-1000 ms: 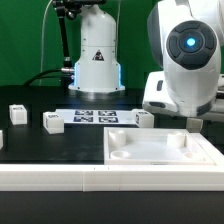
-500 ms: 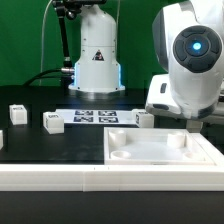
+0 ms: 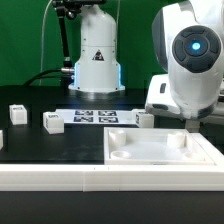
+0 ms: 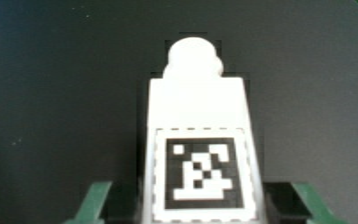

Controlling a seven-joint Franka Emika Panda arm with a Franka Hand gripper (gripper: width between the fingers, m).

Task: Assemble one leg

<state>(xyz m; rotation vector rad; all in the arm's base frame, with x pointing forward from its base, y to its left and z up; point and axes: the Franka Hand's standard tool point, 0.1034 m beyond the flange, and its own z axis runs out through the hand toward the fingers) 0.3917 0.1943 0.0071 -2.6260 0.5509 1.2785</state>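
In the wrist view a leg (image 4: pixel 201 130), a white squarish post with a black-and-white tag and a rounded peg at its far end, lies on the dark table. It lies between the green fingertips (image 4: pixel 105 200) of my gripper (image 4: pixel 202 205). The jaws are closed on the leg. In the exterior view my gripper (image 3: pixel 190 122) is low behind the far right corner of the white panel (image 3: pixel 160 150). This leg's end shows there. Three more legs stand on the table (image 3: pixel 17 113), (image 3: pixel 52 121), (image 3: pixel 143 118).
The marker board (image 3: pixel 95 116) lies at the table's middle back. The robot base (image 3: pixel 96 55) stands behind it. A white bar (image 3: pixel 60 178) runs along the front edge. A small white piece (image 3: pixel 1 140) shows at the exterior view's left edge.
A second ago the arm's head shifted a little toward the exterior view's right. Since half a second ago nothing has visibly moved.
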